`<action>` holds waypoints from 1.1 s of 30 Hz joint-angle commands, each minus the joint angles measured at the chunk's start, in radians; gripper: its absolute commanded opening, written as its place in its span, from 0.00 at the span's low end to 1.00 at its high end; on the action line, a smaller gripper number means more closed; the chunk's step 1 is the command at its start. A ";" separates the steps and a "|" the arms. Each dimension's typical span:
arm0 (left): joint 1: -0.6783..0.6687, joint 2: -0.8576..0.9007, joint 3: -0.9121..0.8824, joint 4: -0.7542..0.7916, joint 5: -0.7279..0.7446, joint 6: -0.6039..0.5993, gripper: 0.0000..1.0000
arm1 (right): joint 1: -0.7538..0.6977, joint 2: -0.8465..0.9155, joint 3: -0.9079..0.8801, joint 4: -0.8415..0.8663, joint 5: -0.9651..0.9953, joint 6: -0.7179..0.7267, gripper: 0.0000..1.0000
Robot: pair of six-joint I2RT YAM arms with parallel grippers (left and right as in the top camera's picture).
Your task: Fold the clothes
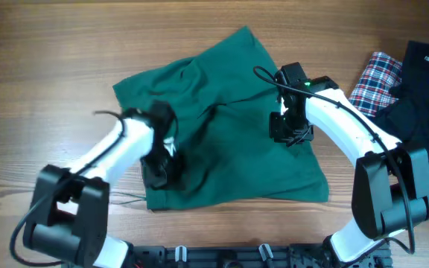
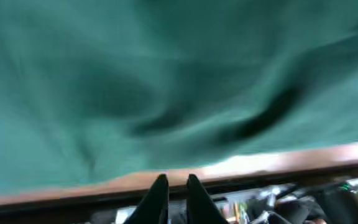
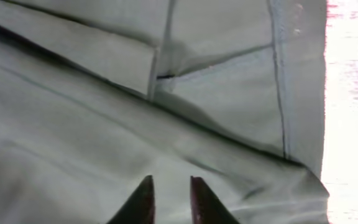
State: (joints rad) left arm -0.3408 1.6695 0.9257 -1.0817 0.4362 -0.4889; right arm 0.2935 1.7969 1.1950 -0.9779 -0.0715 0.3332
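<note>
The clothes [image 1: 229,141] are one large dark teal-green garment, lying rumpled across the middle of the table. My left gripper [image 1: 161,165] is over its lower left part, near the front hem. In the left wrist view that gripper [image 2: 176,182] has its jaws nearly together with nothing between them, and the green cloth [image 2: 166,81] fills the view above. My right gripper [image 1: 289,132] hangs over the garment's right half. In the right wrist view it [image 3: 169,182] stands slightly apart just above the cloth [image 3: 104,124], beside a seam and a folded flap, and pinches nothing.
A red-white-blue plaid cloth [image 1: 375,82] and a black garment [image 1: 427,89] lie at the right edge of the table. Bare wooden table [image 1: 51,45] surrounds the green garment. The table's front edge [image 2: 260,163] runs just below the hem.
</note>
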 commanded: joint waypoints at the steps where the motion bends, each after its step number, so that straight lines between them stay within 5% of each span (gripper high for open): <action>1: -0.015 -0.002 -0.101 0.079 0.018 -0.100 0.08 | -0.001 -0.015 0.011 0.018 -0.035 -0.019 0.06; 9: -0.014 -0.002 -0.208 0.166 -0.132 -0.182 0.04 | -0.001 -0.014 -0.095 0.129 -0.071 0.004 0.04; 16: -0.008 -0.002 -0.272 0.145 -0.185 -0.283 0.04 | -0.009 -0.014 -0.107 0.129 0.099 0.111 0.04; 33: 0.112 -0.020 -0.262 -0.025 -0.263 -0.278 0.04 | -0.089 -0.015 -0.090 0.114 0.103 0.139 0.04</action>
State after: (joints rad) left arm -0.2344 1.6531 0.6655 -1.0779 0.2260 -0.7471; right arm 0.2047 1.7958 1.1000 -0.8631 0.0063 0.4526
